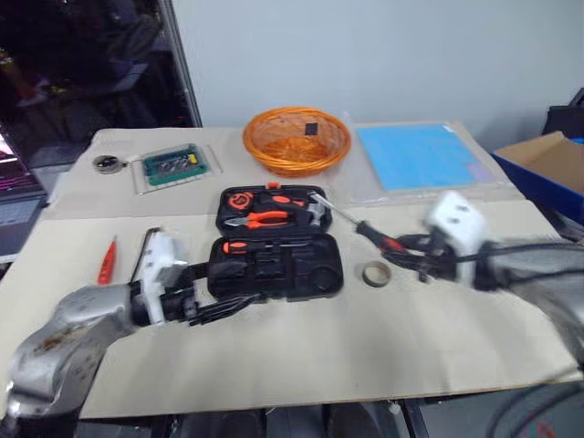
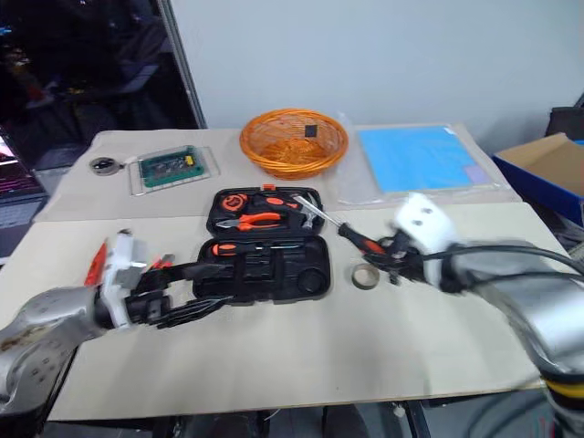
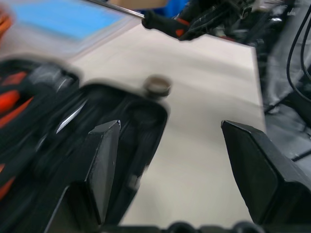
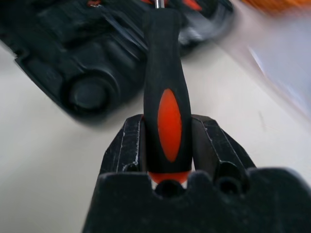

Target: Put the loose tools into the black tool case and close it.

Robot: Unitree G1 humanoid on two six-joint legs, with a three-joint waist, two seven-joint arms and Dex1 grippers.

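Because the right fingers (image 4: 168, 141) had clamped the orange-and-black screwdriver (image 4: 166, 92) by its handle, its shaft pointed toward the open black tool case (image 1: 274, 242) at centre frame, probably ready for a recess. The left fingers (image 3: 167, 160) stood spread and empty at the case's lower-left edge, perhaps to steady it. The tape roll (image 1: 375, 273) lay on the counter (image 1: 365, 347), right of the case. Blur hid which recesses remained free.

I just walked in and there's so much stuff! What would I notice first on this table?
Probably the open black tool case mid-table, with orange-handled tools inside. Right of it, the right gripper has its jaws shut on a screwdriver, its shaft aimed at the case. Behind the case sits a bright orange basket.
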